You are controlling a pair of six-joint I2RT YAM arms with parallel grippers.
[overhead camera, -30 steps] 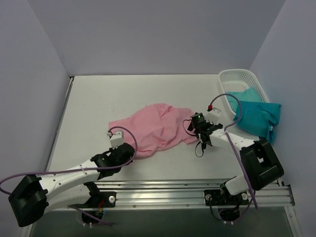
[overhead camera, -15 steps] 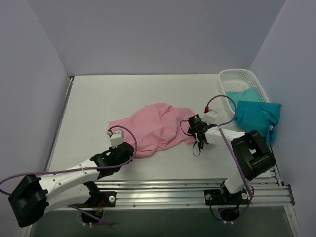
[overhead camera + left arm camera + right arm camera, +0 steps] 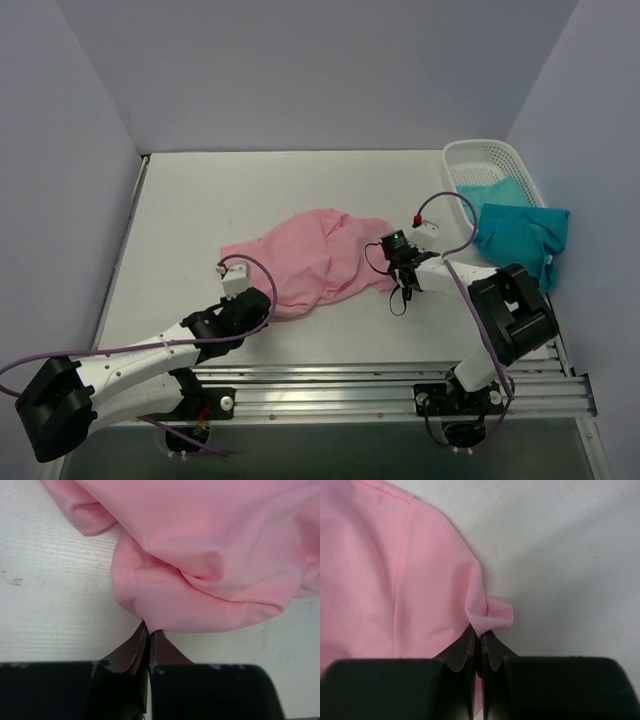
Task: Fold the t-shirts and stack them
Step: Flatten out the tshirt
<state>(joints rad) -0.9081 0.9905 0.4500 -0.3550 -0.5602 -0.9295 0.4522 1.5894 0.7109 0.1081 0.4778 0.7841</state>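
A crumpled light pink t-shirt [image 3: 310,260] lies in the middle of the table. My left gripper [image 3: 262,304] is at its near left edge, shut on a fold of the pink cloth [image 3: 165,600]; the jaws pinch the hem [image 3: 148,628]. My right gripper [image 3: 393,262] is at the shirt's right edge, shut on a small corner of the pink fabric [image 3: 492,617]. Teal t-shirts [image 3: 515,232] lie at the right, partly in the basket and partly hanging over its rim.
A white lattice basket [image 3: 470,158] stands at the back right against the wall. Grey walls close in the table on the left, back and right. The metal rail [image 3: 330,395] with both arm bases runs along the near edge.
My right gripper moved down onto the pink shirt's right edge and shut on its corner. The left gripper has kept its grip without moving.
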